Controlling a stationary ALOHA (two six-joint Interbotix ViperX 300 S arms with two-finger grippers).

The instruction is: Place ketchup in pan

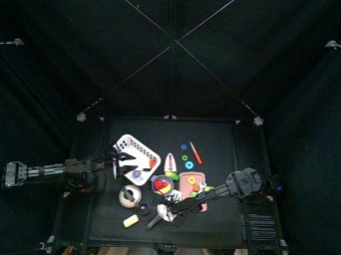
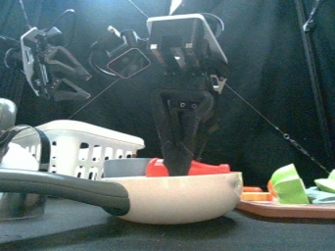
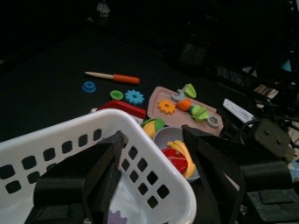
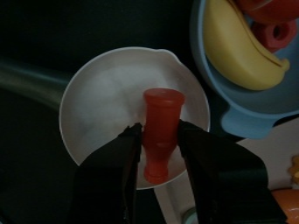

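A red ketchup bottle (image 4: 160, 131) lies lengthwise between the jaws of my right gripper (image 4: 160, 150), which is shut on its body. It hangs low over the cream pan (image 4: 105, 96), with its cap pointing across the pan's floor. From the front, the ketchup bottle (image 2: 210, 169) shows just above the pan's rim (image 2: 177, 196), with the right gripper (image 2: 183, 157) coming straight down onto it. The pan's dark handle (image 2: 66, 184) runs off to the left. My left gripper (image 3: 158, 175) rests open over the white basket (image 3: 70, 166) at the table's left.
A blue bowl (image 4: 233, 122) holding a banana (image 4: 246, 57) sits right beside the pan. A cutting board (image 2: 281, 201) with green toy vegetables lies to the right. The white basket (image 2: 78, 147) stands behind the pan's handle. Small toys (image 3: 114, 77) are scattered farther back.
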